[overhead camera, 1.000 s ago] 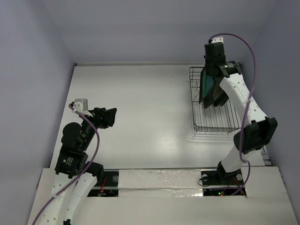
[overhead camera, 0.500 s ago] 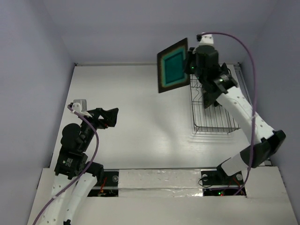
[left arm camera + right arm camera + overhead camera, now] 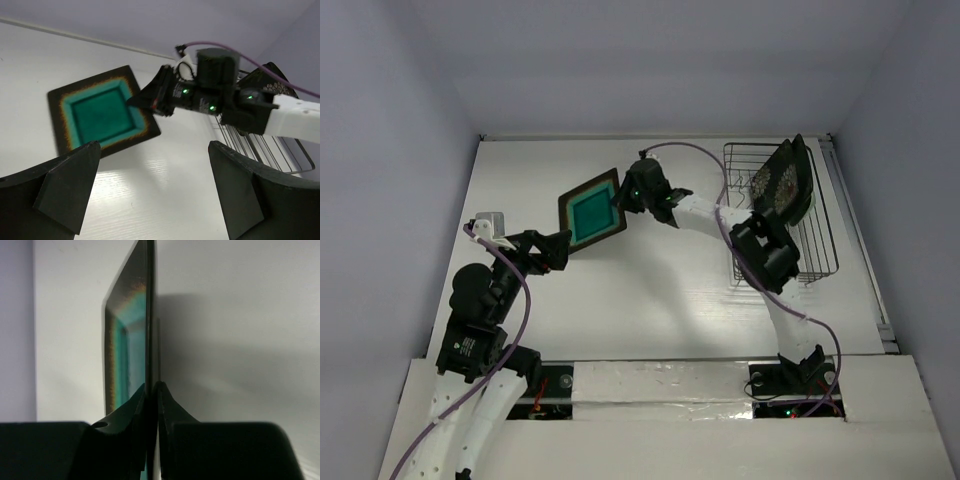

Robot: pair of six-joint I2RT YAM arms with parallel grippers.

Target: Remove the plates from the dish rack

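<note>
While the left tool gapes wide and empty, well left of the dish rack, the right tool pinches the teal plate by its rim between them; so thin a purchase could let it swivel and drop. A flowered plate stands in the rack.

The dish rack sits on the counter at the far right side, and a standing plate leans on its edge in the back part of the rack. The square plate is up over the middle of the counter, well to the left of the rack, with the right tool pinching its right edge. The left tool is just in front of that plate's near corner, on its left side, with nothing in it.
</note>
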